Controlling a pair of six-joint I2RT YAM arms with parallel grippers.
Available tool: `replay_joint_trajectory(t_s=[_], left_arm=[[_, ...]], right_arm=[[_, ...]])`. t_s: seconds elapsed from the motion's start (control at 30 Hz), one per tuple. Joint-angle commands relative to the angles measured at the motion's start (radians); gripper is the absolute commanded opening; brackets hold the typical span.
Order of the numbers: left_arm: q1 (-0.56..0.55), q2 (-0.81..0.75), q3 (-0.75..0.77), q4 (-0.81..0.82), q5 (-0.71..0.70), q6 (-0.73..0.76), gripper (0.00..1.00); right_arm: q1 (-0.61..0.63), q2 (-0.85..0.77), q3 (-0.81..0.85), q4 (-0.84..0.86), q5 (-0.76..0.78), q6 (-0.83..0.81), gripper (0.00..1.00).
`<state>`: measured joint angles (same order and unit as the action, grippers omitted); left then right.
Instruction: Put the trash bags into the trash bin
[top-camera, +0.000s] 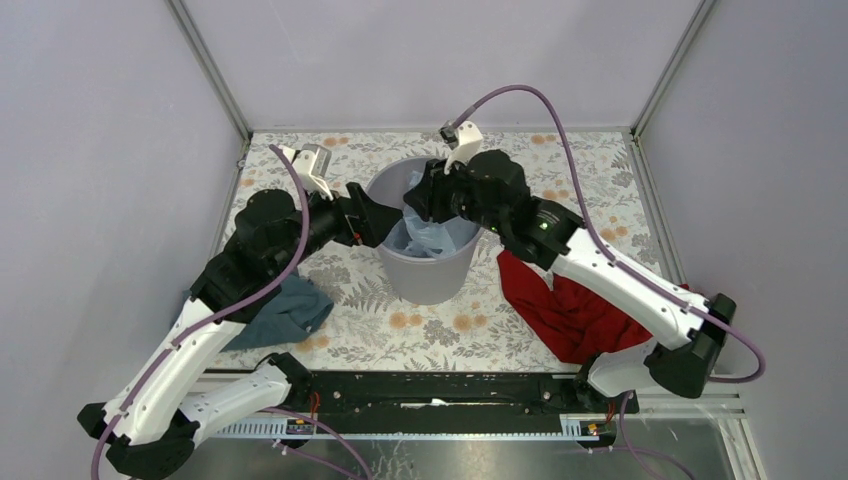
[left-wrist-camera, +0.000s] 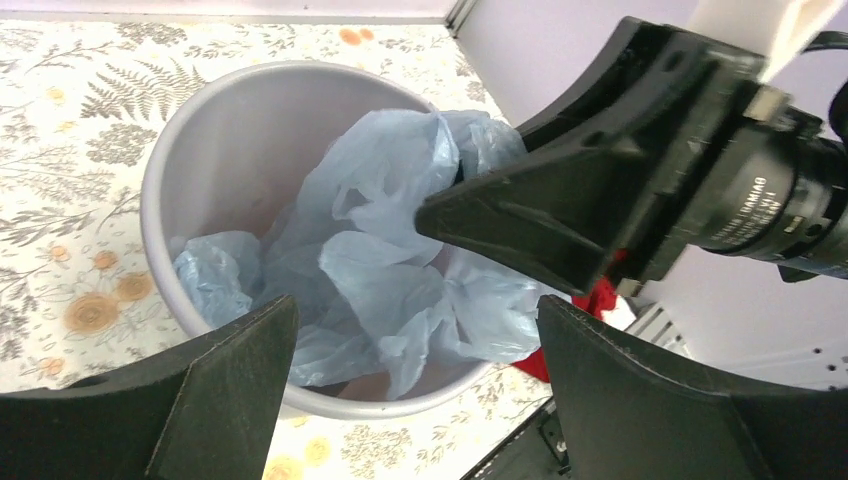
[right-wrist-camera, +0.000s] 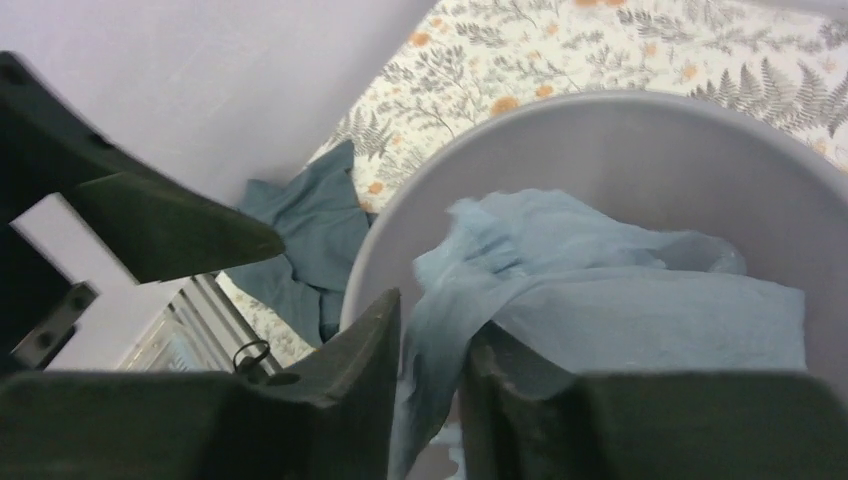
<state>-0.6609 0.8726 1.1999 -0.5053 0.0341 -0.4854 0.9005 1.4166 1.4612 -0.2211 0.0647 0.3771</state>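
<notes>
Right wrist view: our barely parted right gripper (right-wrist-camera: 435, 335) straddles a graspable bunched fold of limp, slippery trash bag (right-wrist-camera: 640, 300), hold unclear; left gripper (left-wrist-camera: 415, 305) gapes empty.

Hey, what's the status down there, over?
Left hand open over trash bin. Right hand slightly parted round a fold of the trash bag, grip unclear. Bag bunched inside bin. Nothing blocking.
</notes>
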Motion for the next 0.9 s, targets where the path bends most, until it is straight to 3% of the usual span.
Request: replay_joint_trajectory(t_s=[0.0,0.03,0.23,0.27,0.37,0.4,0.43,0.57,0.77,0.87], left_arm=[[0.012,-0.009,-0.013,0.116,0.045,-0.07,0.92],[0.015,-0.008,-0.014,0.121,0.051,-0.082,0.92],[0.024,0.0,-0.014,0.117,0.067,-0.107,0.93],[0.024,0.002,-0.014,0.109,0.06,-0.109,0.93],[0.027,0.004,-0.018,0.096,0.036,-0.118,0.93],[0.028,0.007,-0.019,0.094,0.03,-0.12,0.93],[0.029,0.01,-0.018,0.092,0.027,-0.122,0.93],[0.03,0.035,0.015,0.054,0.008,-0.113,0.93],[0.032,0.035,0.029,0.05,0.001,-0.096,0.93],[0.034,0.03,0.026,0.041,-0.005,-0.099,0.96]], right_arm=[[-0.009,-0.099,-0.013,0.038,-0.063,0.037,0.49],[-0.008,-0.109,-0.028,0.044,-0.057,0.04,0.59],[-0.008,-0.143,-0.08,0.057,-0.032,0.03,0.68],[-0.008,-0.148,-0.088,0.065,-0.032,0.028,0.66],[-0.009,-0.152,-0.11,0.097,-0.018,0.023,0.44],[-0.009,-0.149,-0.109,0.099,-0.014,0.02,0.43],[-0.009,-0.14,-0.102,0.092,-0.015,0.01,0.45],[-0.008,-0.105,-0.068,0.05,-0.017,-0.04,0.81],[-0.008,0.001,0.058,-0.06,0.046,-0.167,0.95],[-0.01,0.078,0.163,-0.144,0.102,-0.202,0.96]])
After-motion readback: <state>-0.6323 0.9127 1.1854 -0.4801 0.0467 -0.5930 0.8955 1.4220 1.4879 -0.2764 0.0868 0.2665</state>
